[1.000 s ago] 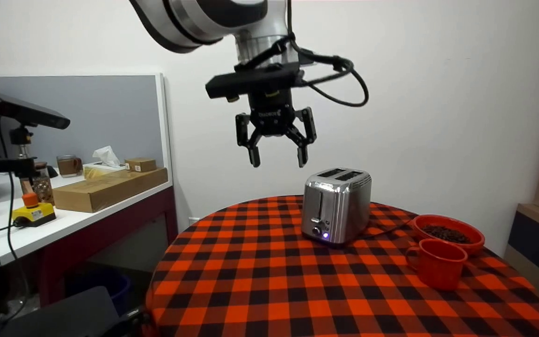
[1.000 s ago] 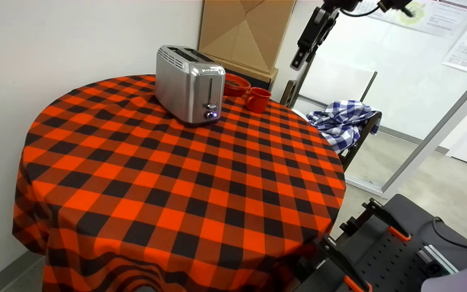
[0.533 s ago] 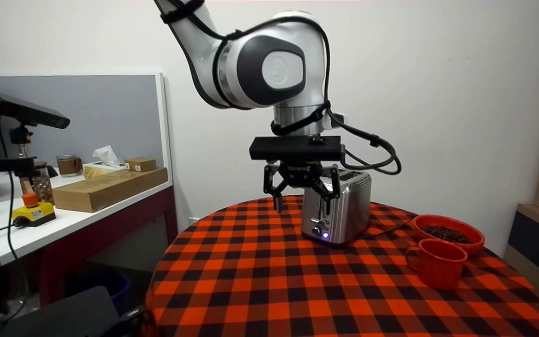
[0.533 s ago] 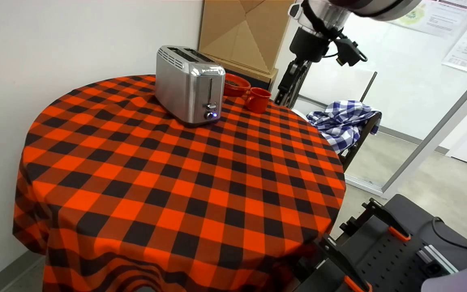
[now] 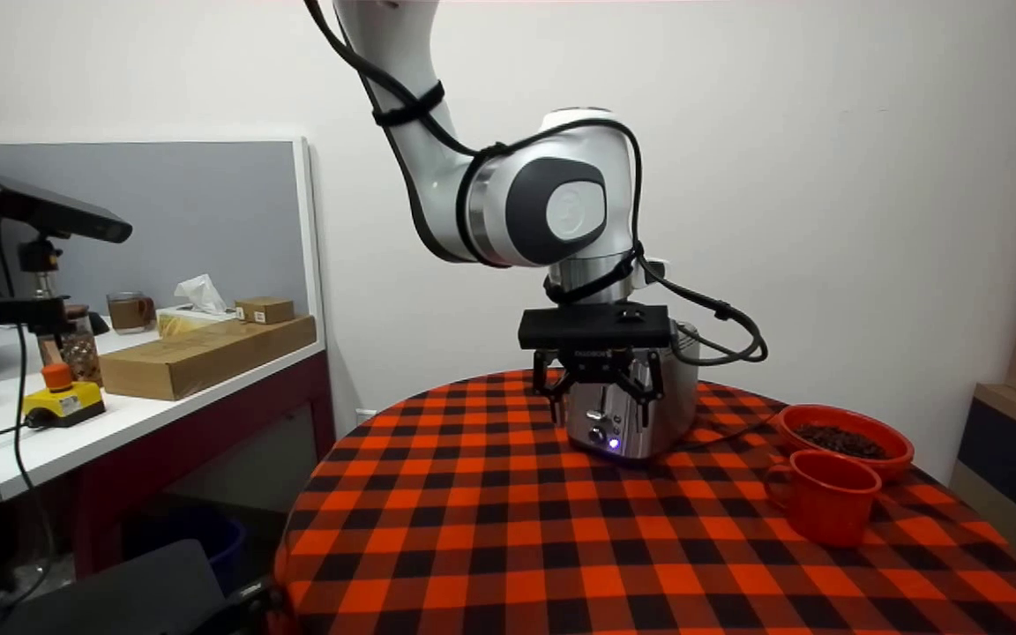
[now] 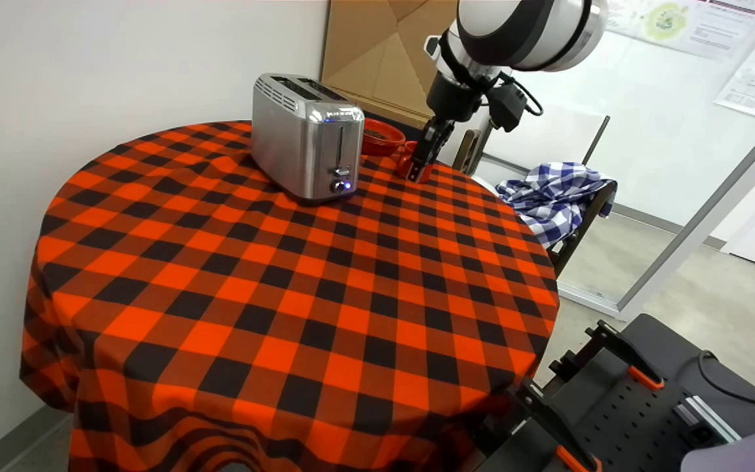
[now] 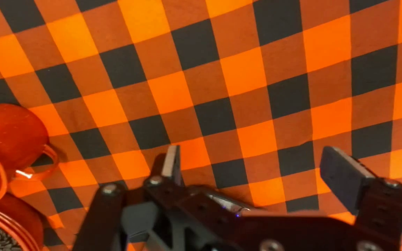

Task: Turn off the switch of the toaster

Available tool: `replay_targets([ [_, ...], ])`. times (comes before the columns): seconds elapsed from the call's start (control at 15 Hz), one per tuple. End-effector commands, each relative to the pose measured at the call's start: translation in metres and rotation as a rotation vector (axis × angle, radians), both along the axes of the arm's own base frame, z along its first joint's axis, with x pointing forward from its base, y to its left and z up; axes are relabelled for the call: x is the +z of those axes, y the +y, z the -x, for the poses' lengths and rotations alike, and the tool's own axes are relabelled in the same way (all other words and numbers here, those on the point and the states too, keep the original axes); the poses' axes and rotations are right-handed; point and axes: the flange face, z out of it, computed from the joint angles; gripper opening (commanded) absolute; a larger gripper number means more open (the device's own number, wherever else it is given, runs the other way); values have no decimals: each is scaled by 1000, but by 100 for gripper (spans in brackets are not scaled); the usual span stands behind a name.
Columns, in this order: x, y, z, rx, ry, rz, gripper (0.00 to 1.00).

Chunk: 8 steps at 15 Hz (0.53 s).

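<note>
The shiny silver toaster point(image 5: 680, 397) stands upright on the checkered table; it also shows in an exterior view point(image 6: 302, 147). Its front end carries a slot with a lever point(image 6: 341, 172), a round knob point(image 6: 338, 186) and a lit bluish light point(image 6: 348, 185). My gripper point(image 5: 601, 414) is open and empty, low in front of that end and apart from it; it also shows in an exterior view point(image 6: 415, 172). In the wrist view my open fingers point(image 7: 251, 153) have tablecloth between them. Only a sliver of the toaster point(image 7: 222, 202) shows there, mostly hidden behind the gripper.
A red mug point(image 5: 830, 498) and a red bowl point(image 5: 900, 454) of dark beans stand beside the toaster; both also show in the wrist view. A cord point(image 5: 728, 438) runs from the toaster toward the bowl. A wall point(image 5: 825, 220) is behind the table.
My arm and gripper have come down from high above the table and moved closer to the toaster's front end. The gripper stays open. The toaster, mug and bowl have not moved.
</note>
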Motion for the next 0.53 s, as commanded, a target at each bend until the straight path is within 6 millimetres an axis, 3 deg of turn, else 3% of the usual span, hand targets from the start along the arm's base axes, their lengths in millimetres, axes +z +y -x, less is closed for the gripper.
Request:
replay_targets([
  [0.0, -18, 1, -27, -24, -18, 13, 100],
  [0.47, -50, 4, -63, -63, -16, 16, 100],
])
